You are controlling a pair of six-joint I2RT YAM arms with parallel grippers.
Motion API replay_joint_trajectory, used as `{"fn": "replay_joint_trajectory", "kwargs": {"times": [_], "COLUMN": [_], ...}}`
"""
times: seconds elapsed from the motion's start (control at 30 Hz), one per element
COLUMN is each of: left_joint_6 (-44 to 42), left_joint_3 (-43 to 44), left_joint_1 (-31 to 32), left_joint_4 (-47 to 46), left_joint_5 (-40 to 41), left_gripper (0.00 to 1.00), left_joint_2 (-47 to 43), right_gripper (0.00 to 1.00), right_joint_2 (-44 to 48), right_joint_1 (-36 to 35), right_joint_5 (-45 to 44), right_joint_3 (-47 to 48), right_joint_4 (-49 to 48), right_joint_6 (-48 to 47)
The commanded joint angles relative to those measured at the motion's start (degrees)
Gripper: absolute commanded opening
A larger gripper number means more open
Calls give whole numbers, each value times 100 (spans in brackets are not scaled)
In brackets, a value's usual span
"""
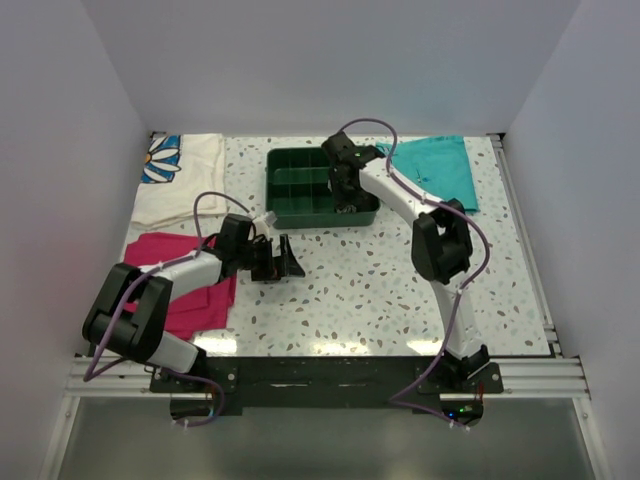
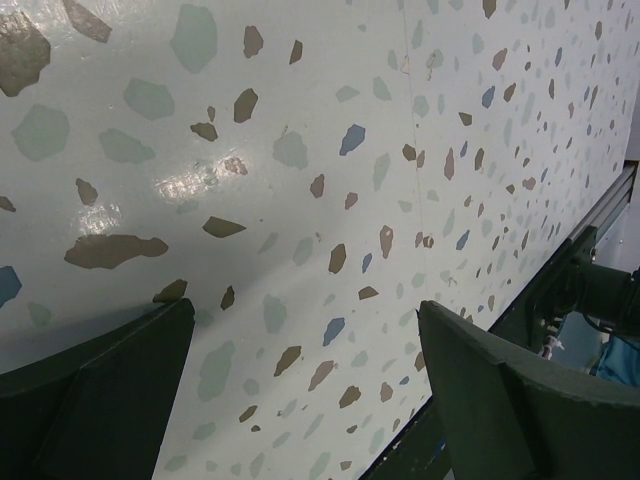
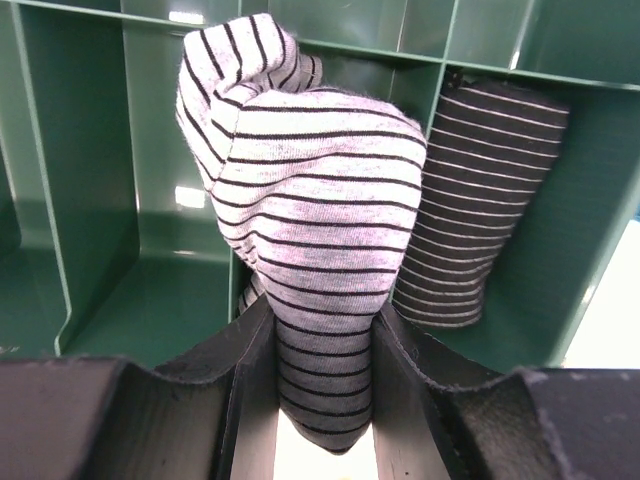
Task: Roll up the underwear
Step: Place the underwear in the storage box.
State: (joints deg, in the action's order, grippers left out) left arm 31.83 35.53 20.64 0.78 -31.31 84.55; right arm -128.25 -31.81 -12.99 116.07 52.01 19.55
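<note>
- Speckled white surface (image 1: 380, 290) inside a plain white-walled booth, both arms bolted on at the 6 o'clock edge
- green tray (image 1: 290, 212) with dividers sits toward 12 o'clock, and the right arm reaches over its 3 o'clock end
- right fingers (image 3: 180, 410) are pinched on the underwear (image 3: 310, 230), a bunched-up wad of pale cloth with thin dark stripes. They grip one end and the rest bulges out in front of the tray's compartments
- can't tell if the wad touches the tray floor or just hangs over it
- dark striped roll (image 3: 480, 200) is tucked in the compartment right at 3 o'clock of the wad, going by the right wrist view
- left fingers (image 2: 100, 390) are spread wide with nothing in them, low over bare surface around 8 o'clock, just beside the magenta cloth (image 1: 190, 285)
- teal shorts (image 1: 440, 170) lie at 1 o'clock, white cloth (image 1: 180, 175) with a daisy print at 10 o'clock
</note>
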Motion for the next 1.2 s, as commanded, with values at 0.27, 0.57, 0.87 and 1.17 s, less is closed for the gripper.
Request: {"fn": "replay_joint_trajectory", "kwargs": {"times": [0.27,0.57,0.87,1.17], "left_joint_6": [-116,-125,-134,-151], "left_joint_3": [139,174,165,200], "left_joint_1": [45,89,133,159], "left_joint_4": [-201,-209,-218,-192], "left_joint_5": [-174,-235,-209,-209], "left_gripper": [100,100,100,100], "left_joint_2": [140,246,281,307], "right_gripper": [0,0,25,52], "right_joint_2": [-675,-833,-535,53], "right_joint_1": [61,79,88,87], "right_joint_5": [333,535,482,342], "right_joint_3": [574,864,381,100], "right_joint_4": [915,1294,803,73], "right_joint_6": [66,-197,-180,-250]}}
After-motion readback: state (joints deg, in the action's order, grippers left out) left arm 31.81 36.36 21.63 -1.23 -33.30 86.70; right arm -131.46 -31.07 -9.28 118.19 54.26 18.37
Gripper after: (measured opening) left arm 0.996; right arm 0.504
